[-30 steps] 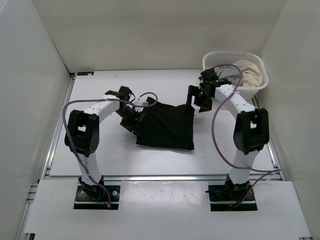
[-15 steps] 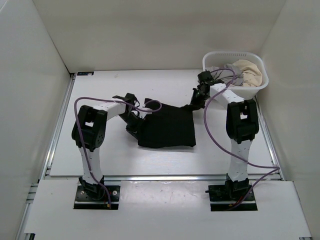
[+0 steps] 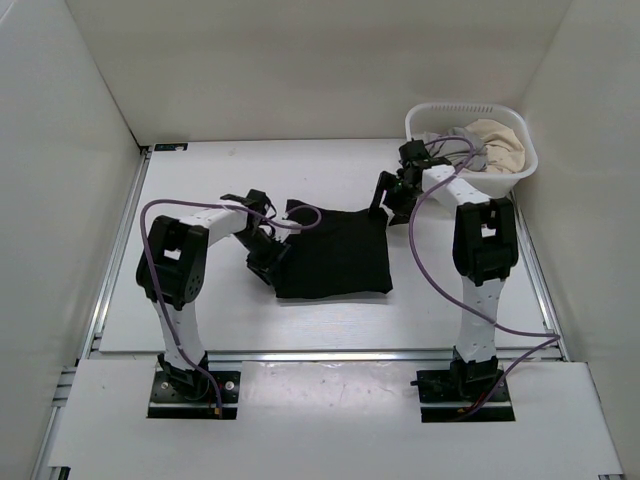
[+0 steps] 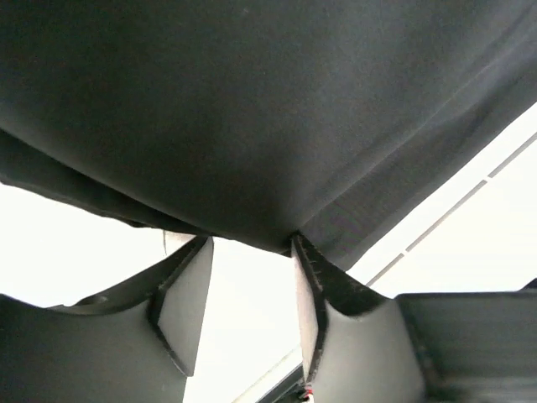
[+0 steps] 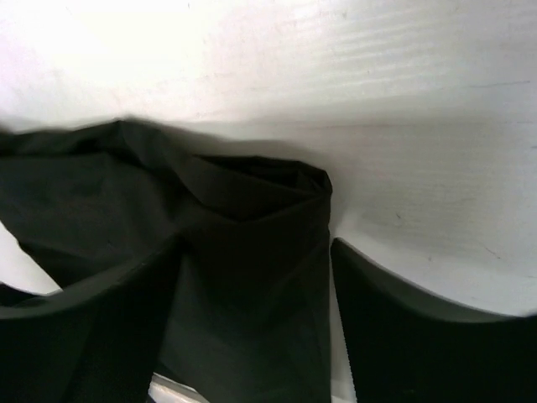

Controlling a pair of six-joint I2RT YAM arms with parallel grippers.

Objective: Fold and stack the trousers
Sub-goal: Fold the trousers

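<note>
L gripper (image 4: 250, 245) at left edge of trousers (image 3: 335, 255) & R gripper (image 5: 253, 248) over far-right corner both gape, holding nothing; best pinch all layers squarely b4 folding.

White table (image 3: 330, 170), folded black trousers (image 3: 335, 258) at centre, white basket (image 3: 512, 176) far right corner

No writing, brand, number or sign can be read in any of the views. In the top view a small dark strip (image 3: 170, 147) lies at the far left corner of the bench (image 3: 200, 320); it is too small to tell whether it carries any print.
</note>
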